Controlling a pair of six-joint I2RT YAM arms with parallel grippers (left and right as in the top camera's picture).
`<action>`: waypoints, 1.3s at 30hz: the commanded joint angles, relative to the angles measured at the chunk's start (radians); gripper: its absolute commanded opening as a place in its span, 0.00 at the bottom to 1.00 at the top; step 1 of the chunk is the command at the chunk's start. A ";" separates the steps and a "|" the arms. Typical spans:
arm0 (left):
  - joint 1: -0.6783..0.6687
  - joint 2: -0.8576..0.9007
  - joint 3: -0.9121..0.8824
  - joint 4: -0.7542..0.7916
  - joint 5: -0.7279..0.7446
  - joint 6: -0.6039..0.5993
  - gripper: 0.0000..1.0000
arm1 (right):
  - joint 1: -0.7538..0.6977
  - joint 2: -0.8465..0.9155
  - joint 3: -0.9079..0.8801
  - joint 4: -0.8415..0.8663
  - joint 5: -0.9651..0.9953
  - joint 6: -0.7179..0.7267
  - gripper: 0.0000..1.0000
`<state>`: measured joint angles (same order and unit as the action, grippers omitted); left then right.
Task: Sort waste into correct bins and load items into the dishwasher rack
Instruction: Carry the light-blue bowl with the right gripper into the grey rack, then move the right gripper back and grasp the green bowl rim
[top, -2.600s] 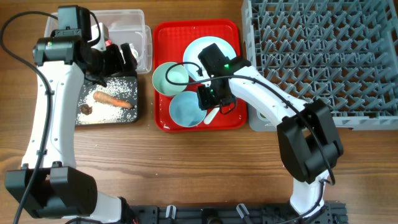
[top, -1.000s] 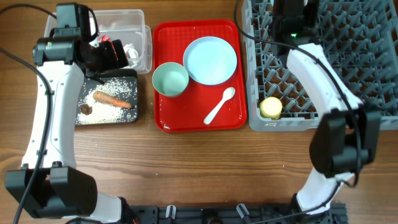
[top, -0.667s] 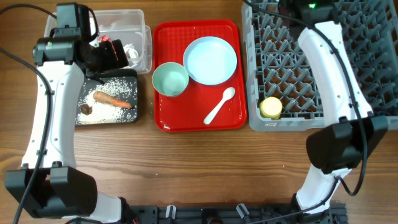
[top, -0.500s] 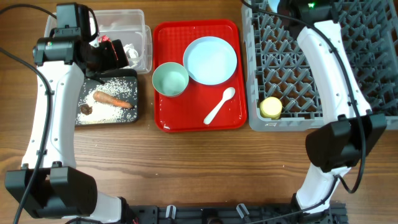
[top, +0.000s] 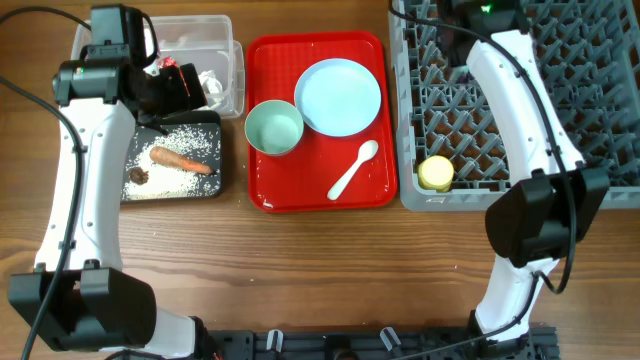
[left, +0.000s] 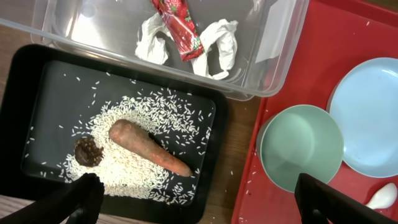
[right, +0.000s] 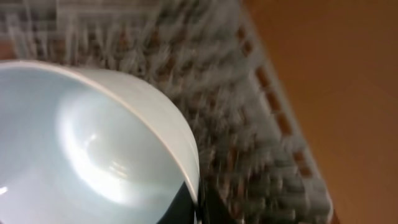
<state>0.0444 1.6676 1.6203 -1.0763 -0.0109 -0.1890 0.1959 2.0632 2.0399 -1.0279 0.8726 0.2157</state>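
My left gripper (left: 202, 208) is open and empty above the black tray (left: 37, 93), which holds the orange carrot stick (left: 149, 146), rice grains (left: 124, 177) and the brown lump (left: 89, 151). The clear tub (left: 273, 56) holds the red wrapper (left: 180, 28) and white tissue (left: 214, 46). My right gripper (right: 193, 205) is shut on the rim of a light blue bowl (right: 81, 143) over the grey rack (top: 590, 110), at its far left corner. The pale green bowl (top: 274, 127), light blue plate (top: 338, 96) and white spoon (top: 352, 170) lie on the red tray. The yellow cup (top: 435, 172) sits in the rack.
The red serving tray (top: 270, 195) lies between the bins and the rack. The right arm (top: 520, 90) stretches across the rack's left side. Bare wood table (top: 330, 270) lies along the front. The right wrist view is blurred.
My right arm lifted the light blue bowl off the red tray and carried it to the rack's far left corner. The left arm has moved only slightly.
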 joint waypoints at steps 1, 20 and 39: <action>0.006 -0.024 0.015 0.000 -0.009 0.001 1.00 | 0.024 0.028 0.000 0.243 0.171 -0.316 0.04; 0.006 -0.024 0.015 0.000 -0.009 0.001 1.00 | 0.095 0.380 0.000 1.009 0.267 -0.923 0.04; 0.006 -0.024 0.015 0.000 -0.009 0.001 1.00 | 0.230 0.381 0.000 0.956 0.274 -0.894 1.00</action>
<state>0.0444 1.6676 1.6207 -1.0767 -0.0109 -0.1890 0.3965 2.4222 2.0331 -0.0738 1.1347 -0.7113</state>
